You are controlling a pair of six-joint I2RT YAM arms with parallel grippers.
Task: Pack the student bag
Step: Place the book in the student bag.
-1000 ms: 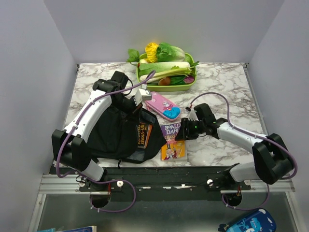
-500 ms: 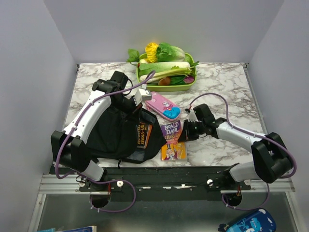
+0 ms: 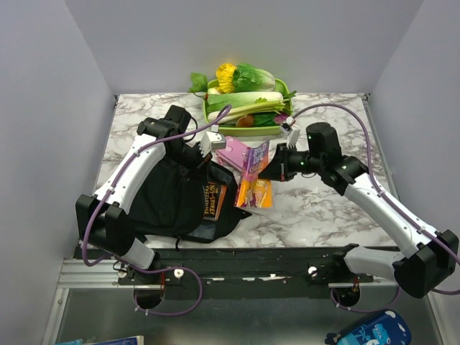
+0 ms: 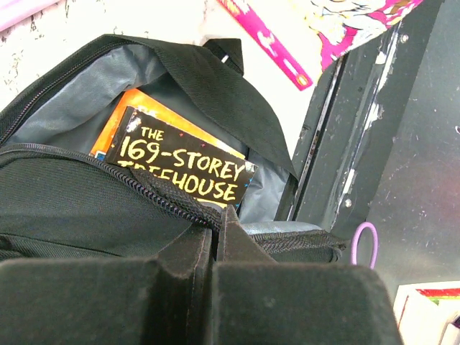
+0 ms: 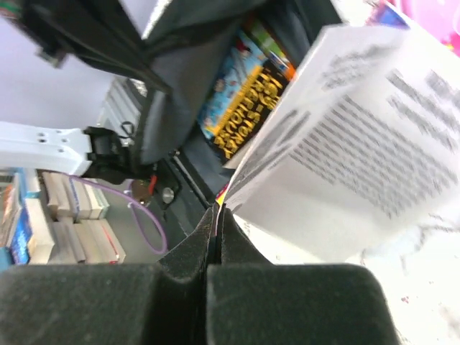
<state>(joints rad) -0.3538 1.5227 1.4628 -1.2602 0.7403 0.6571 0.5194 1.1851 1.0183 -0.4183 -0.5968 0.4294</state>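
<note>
The student bag (image 3: 172, 198) lies at the left of the marble table, its mouth facing right. My left gripper (image 3: 205, 164) is shut on the zip edge of the bag's mouth (image 4: 180, 201) and holds it up. Inside, against the grey lining, sits an orange and black "169-Storey Treehouse" book (image 4: 183, 165). My right gripper (image 3: 272, 169) is shut on the thin edge of a purple Roald Dahl book (image 3: 253, 176), holding it off the table just right of the bag's mouth. In the right wrist view its white printed pages (image 5: 352, 144) fan open above the jaws.
A pink pencil case (image 3: 231, 152) lies behind the lifted book, partly hidden by it. A green tray (image 3: 213, 123) of vegetables stands at the back centre. The black rail (image 3: 287, 255) runs along the table's front edge.
My right gripper closed on the Roald Dahl book and lifted it up and back from the table's front, tilting it on edge. The left arm has held still.
</note>
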